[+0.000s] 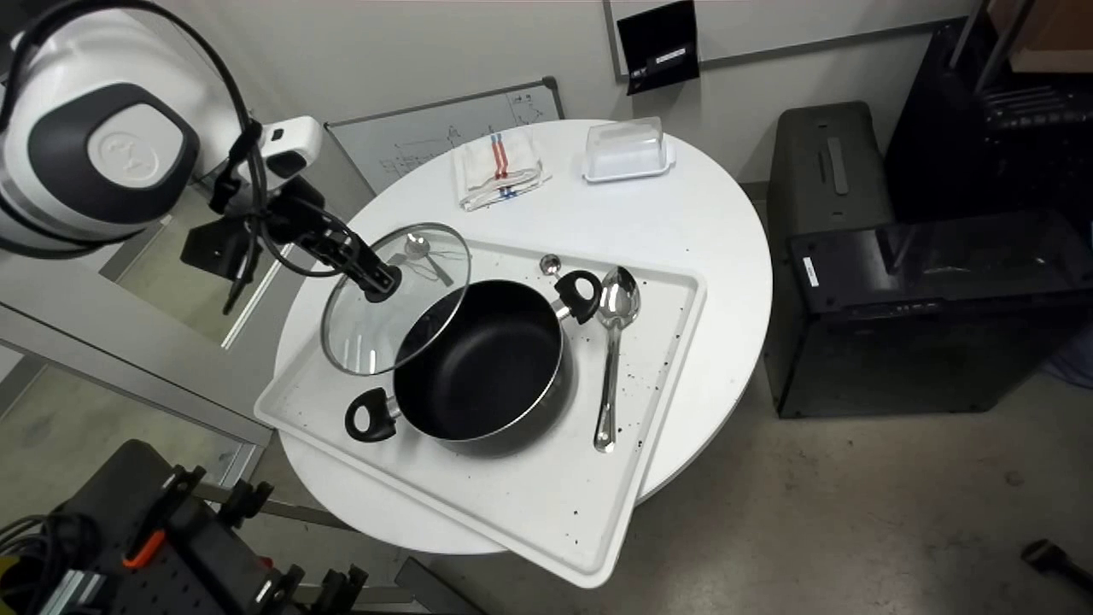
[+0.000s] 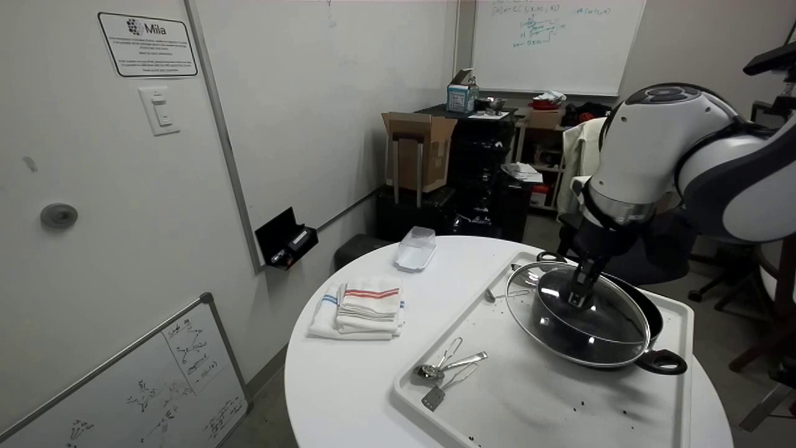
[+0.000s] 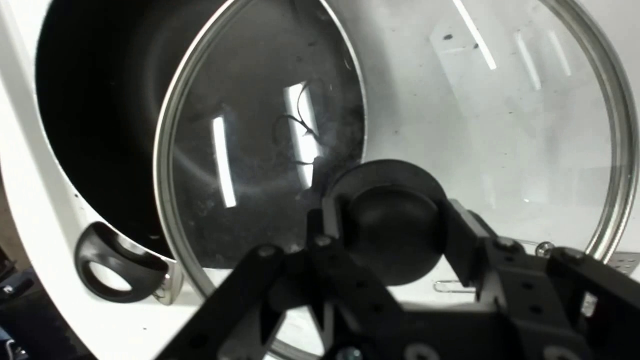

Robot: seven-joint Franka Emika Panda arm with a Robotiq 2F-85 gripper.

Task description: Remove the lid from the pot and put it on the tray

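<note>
My gripper (image 1: 383, 284) is shut on the dark knob (image 3: 392, 240) of the glass lid; it also shows in an exterior view (image 2: 581, 297) and the wrist view (image 3: 392, 215). The transparent lid (image 1: 431, 286) hangs from it, tilted and off to one side of the black pot (image 1: 487, 367). In the wrist view the lid (image 3: 505, 125) overlaps only part of the pot (image 3: 105, 110), whose dark interior shows beside it. The pot stands on the white tray (image 1: 529, 504). The lid also shows in an exterior view (image 2: 547, 339), above the tray (image 2: 522, 398).
A large metal spoon (image 1: 616, 299) lies on the tray beside the pot. Several small utensils (image 2: 438, 373) lie near a tray corner. Folded towels (image 1: 499, 166) and a clear-lidded container (image 1: 628, 154) stand on the round white table (image 1: 726, 231). Pot handles (image 1: 371, 416) stick out sideways.
</note>
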